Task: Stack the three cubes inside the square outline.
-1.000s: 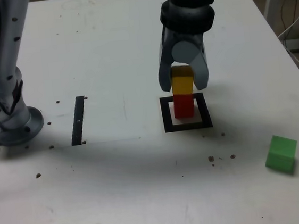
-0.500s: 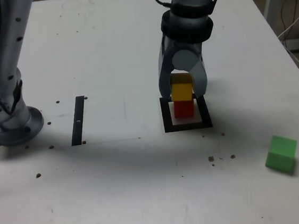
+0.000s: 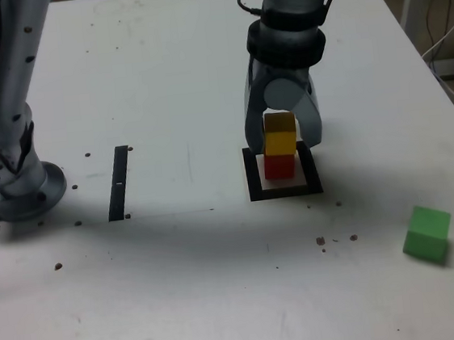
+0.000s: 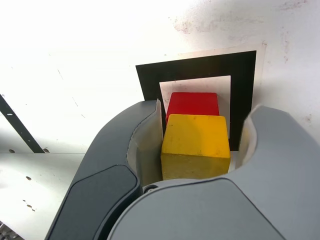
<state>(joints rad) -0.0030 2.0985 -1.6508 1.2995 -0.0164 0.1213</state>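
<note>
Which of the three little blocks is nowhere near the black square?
The green cube, off to the exterior view's right; the others are stacked inside.

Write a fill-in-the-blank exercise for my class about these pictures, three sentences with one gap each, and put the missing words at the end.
1. The yellow cube rests on top of the ____ cube.
2. The thick square outline around the base of the stack is coloured ____.
3. The cube lying outside the outline, toward the exterior view's right, is ____.

Missing words: red; black; green.
</note>
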